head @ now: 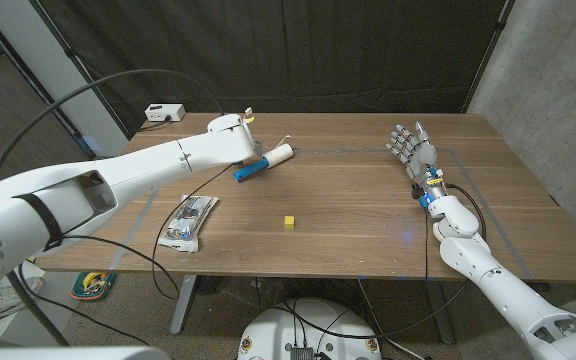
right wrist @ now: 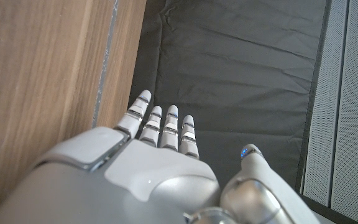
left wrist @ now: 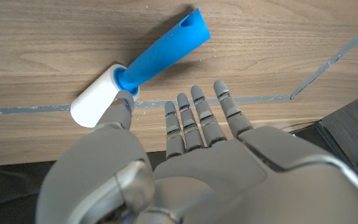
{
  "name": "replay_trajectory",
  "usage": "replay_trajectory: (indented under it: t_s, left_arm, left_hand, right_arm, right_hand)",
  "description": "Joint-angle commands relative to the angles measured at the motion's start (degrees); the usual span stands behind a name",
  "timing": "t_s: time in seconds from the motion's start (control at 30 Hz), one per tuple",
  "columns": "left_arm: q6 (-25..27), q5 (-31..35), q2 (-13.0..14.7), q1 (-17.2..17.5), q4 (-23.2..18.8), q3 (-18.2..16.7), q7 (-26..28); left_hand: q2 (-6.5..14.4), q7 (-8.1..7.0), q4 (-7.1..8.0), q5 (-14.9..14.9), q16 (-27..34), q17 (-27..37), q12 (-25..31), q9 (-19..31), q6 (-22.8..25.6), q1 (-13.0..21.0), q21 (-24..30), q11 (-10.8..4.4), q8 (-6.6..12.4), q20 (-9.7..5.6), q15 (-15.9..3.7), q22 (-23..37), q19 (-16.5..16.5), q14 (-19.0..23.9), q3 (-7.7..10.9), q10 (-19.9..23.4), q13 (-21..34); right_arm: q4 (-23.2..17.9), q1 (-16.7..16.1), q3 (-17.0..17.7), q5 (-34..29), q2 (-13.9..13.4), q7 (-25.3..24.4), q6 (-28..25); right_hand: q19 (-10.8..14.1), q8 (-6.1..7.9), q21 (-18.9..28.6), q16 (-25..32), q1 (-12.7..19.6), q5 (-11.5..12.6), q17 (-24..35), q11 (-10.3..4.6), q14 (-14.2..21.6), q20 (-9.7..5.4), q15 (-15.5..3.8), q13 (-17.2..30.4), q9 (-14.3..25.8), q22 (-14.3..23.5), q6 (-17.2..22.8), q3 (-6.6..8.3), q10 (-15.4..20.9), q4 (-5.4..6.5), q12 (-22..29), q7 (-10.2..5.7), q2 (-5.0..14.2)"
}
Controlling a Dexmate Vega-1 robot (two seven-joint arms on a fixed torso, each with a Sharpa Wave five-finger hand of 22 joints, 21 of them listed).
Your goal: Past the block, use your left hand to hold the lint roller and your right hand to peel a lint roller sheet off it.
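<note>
The lint roller (head: 265,162) lies on the table past the small yellow block (head: 289,221), its white roll pointing to the back right and its blue handle toward the front left. My left hand (head: 233,135) hovers just left of it with nothing in it. In the left wrist view the fingers (left wrist: 194,115) are straight and apart above the wood, and the thumb tip sits close to where the white roll (left wrist: 95,99) meets the blue handle (left wrist: 163,46). Far to the right, my right hand (head: 413,145) stands with fingers extended and holds nothing; its fingers (right wrist: 163,130) point toward the black curtain.
A clear plastic packet (head: 190,220) lies at the front left of the table. A white box (head: 163,112) with a cable sits at the back left corner. Grey tape lines (head: 368,150) mark a rectangle on the wood. A black curtain hangs behind.
</note>
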Motion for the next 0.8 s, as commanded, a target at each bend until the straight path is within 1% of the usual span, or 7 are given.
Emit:
replay_trajectory:
  t_s: [0.03, 0.1, 0.17, 0.27, 0.37, 0.53, 0.8]
  left_arm:
    - [2.01, 1.68, -3.25, -8.83, 4.96, 12.35, -5.98]
    - [1.62, 1.69, -3.71, -9.69, 5.71, 13.71, -6.83]
    - [1.76, 1.76, -4.42, -9.95, 6.58, 14.28, -6.98]
    - [1.99, 1.56, -5.53, -10.75, 8.13, 15.42, -7.71]
    - [0.84, 0.9, -6.01, -11.91, 9.53, 16.6, -9.64]
    - [-0.47, 0.44, -7.4, -14.71, 12.18, 20.04, -13.83]
    - [-0.7, 0.94, -9.55, -15.67, 15.24, 22.15, -15.62]
  left_hand:
    - [0.39, -0.27, 0.17, 0.29, 0.39, 0.29, 0.09, 0.17, 0.46, 0.91, 0.5, 0.1, -0.04, -0.17, -1.35, 0.2, 0.81, 0.49, -0.02, 0.53, 0.16]
    - [0.75, -0.55, 0.82, 0.12, 0.81, 0.5, 0.16, 0.17, 0.57, 0.42, 0.46, -0.17, -0.18, -0.28, -1.57, 0.21, 0.85, 1.17, -0.43, 1.04, 0.1]
    - [0.61, -0.64, 1.32, -0.09, 1.47, 0.66, 0.31, 0.16, 1.16, -0.25, 0.69, -0.12, -0.26, -0.46, -2.02, 0.22, 1.7, 2.46, -1.26, 2.08, 0.0]
    - [0.75, -0.78, 1.27, -0.07, 2.04, 0.69, 0.55, 0.16, 2.03, -0.02, 0.89, -0.7, -0.19, -0.68, -2.7, 0.22, 2.43, 3.72, -1.57, 3.28, -0.1]
    - [0.83, -0.88, 1.25, -0.07, 2.34, 0.69, 0.7, 0.16, 2.72, 0.12, 0.98, -0.9, -0.08, -0.79, -2.94, 0.22, 2.81, 4.42, -1.72, 3.99, -0.12]
    - [0.68, -1.45, 1.01, -0.04, 1.08, 0.44, -0.37, 0.16, 1.1, 0.67, 0.44, -0.66, -1.18, -0.5, -2.2, 0.23, 1.71, 1.67, -2.08, 2.15, -0.16]
    - [-0.41, -1.49, 0.52, 0.03, 0.83, 0.13, -0.62, 0.18, 1.43, 1.28, 0.35, -1.06, -1.33, -0.69, -2.45, 0.22, 1.8, 1.51, -2.72, 2.1, -0.18]
  right_arm:
    - [1.19, 0.3, 0.12, 0.19, 0.73, 0.26, 0.99]
    - [1.71, 0.44, 0.22, 0.56, 1.08, 0.72, 1.43]
    - [1.77, 0.47, 0.18, 0.26, 1.05, 0.43, 1.47]
    - [1.98, 0.51, 0.19, 0.39, 1.14, 0.61, 1.54]
    - [2.15, 0.54, 0.2, 0.42, 1.14, 0.77, 1.62]
    - [2.28, 0.57, 0.25, 0.47, 1.16, 0.7, 1.54]
    - [3.12, 0.87, 0.33, 0.71, 1.43, 1.13, 1.84]
  right_hand:
    - [0.21, 0.28, 0.47, 0.22, -0.01, -0.01, 0.3, 0.03, 0.62, 0.29, -0.07, 0.1, 0.31, 0.33, 0.64, 0.17, 0.57, 0.13, 0.41, -0.27, 0.6]
    - [0.21, 0.34, 0.47, 0.26, -0.05, -0.01, 0.3, 0.04, 0.75, 0.3, -0.05, 0.1, 0.31, 0.33, 0.81, 0.15, 0.64, 0.15, 0.42, -0.34, 0.63]
    - [0.26, 0.43, 0.48, 0.32, -0.17, -0.03, 0.33, 0.18, 0.91, 0.27, 0.01, 0.11, 0.31, 0.33, 1.1, 0.12, 0.77, 0.22, 0.44, -0.46, 0.69]
    - [0.36, 0.42, 0.52, 0.32, -0.34, -0.05, 0.37, 0.13, 0.93, 0.26, -0.05, 0.11, 0.32, 0.33, 1.13, 0.09, 0.91, 0.35, 0.48, -0.45, 0.82]
    - [0.39, 0.42, 0.53, 0.33, -0.43, -0.06, 0.39, 0.14, 0.99, 0.22, -0.1, 0.12, 0.32, 0.34, 1.18, 0.08, 0.97, 0.41, 0.48, -0.45, 0.89]
    - [0.45, 0.41, 0.55, 0.34, -0.49, -0.06, 0.4, 0.12, 1.05, 0.19, -0.11, 0.12, 0.32, 0.34, 1.23, 0.08, 1.05, 0.46, 0.49, -0.59, 0.98]
    - [0.51, 0.38, 0.55, 0.33, -0.57, -0.07, 0.4, 0.21, 1.15, 0.2, -0.06, 0.13, 0.32, 0.33, 1.27, 0.08, 1.19, 0.53, 0.49, -0.61, 1.13]
